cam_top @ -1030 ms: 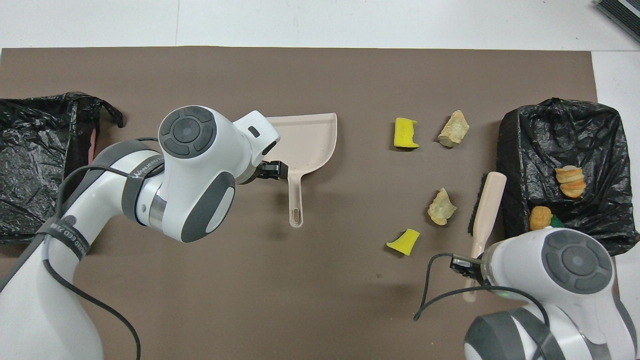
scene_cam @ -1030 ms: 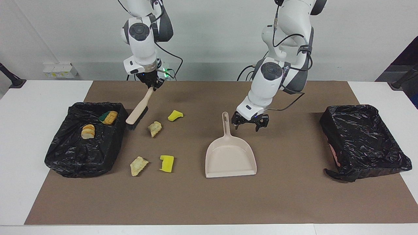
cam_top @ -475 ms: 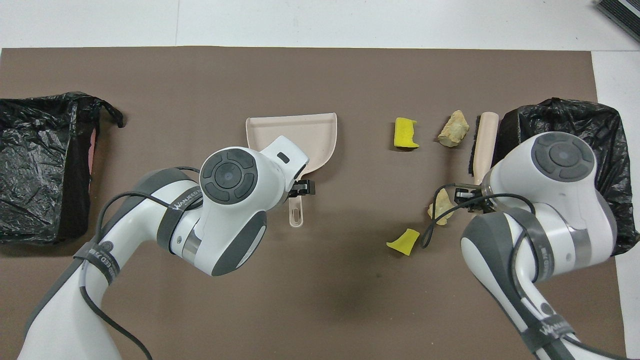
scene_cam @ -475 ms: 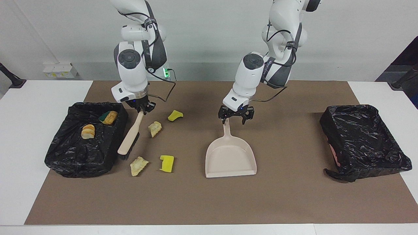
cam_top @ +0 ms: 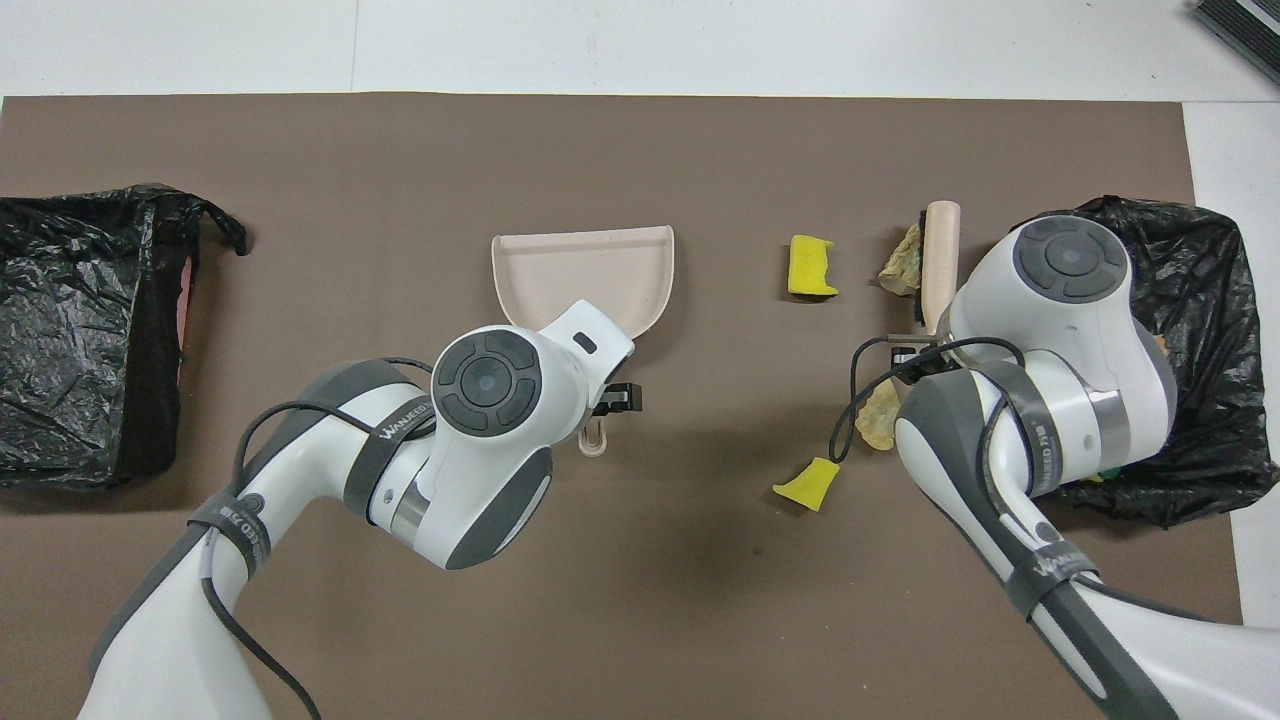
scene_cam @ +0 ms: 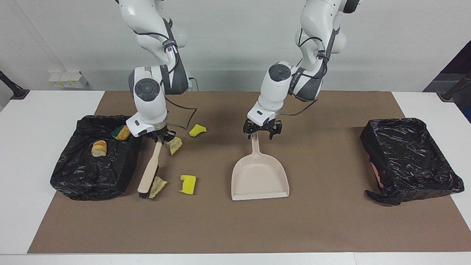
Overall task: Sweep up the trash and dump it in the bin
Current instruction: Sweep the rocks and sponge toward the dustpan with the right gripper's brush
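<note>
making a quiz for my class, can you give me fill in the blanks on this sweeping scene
1. The right pincer is shut on the handle of the ____.
2. The left pincer, open, is at the handle of the beige ____.
3. The yellow sponge square lies on the brown mat between the brush head and the ____.

Missing words: brush; dustpan; dustpan

You see two white arms (scene_cam: pixel 279 86) with dark grey joint caps and bands. Black cables loop along them. Small black grippers (scene_cam: pixel 262 129) tip each.
</note>
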